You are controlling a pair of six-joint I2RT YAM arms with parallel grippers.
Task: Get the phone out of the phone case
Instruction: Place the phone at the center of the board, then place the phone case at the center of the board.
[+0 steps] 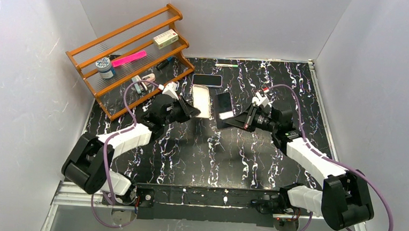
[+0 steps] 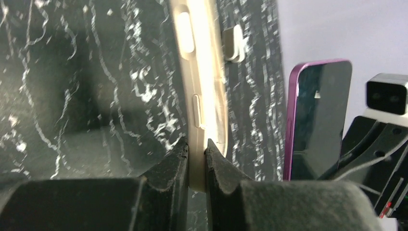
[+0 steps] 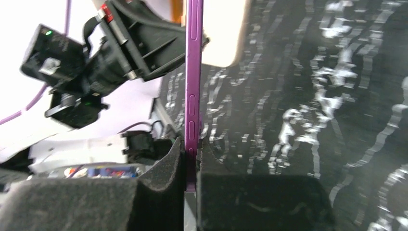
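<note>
The beige phone case (image 1: pixel 201 101) is held up lengthwise over the table's middle back, open side up with nothing in it. My left gripper (image 1: pixel 194 112) is shut on its near left rim; the left wrist view shows both fingers clamped on that thin wall (image 2: pixel 197 149). The purple-edged phone (image 1: pixel 224 102), dark screen showing, sits just right of the case and apart from it. My right gripper (image 1: pixel 234 119) is shut on its near end. In the right wrist view the phone (image 3: pixel 194 72) stands edge-on between the pads (image 3: pixel 191 147), with the case (image 3: pixel 226 33) beyond it.
A second dark phone (image 1: pixel 207 80) lies behind the case. An orange wooden rack (image 1: pixel 131 57) with small items stands at the back left. A pen (image 1: pixel 227 65) lies by the back wall. White walls close in the black marbled table (image 1: pixel 200 153).
</note>
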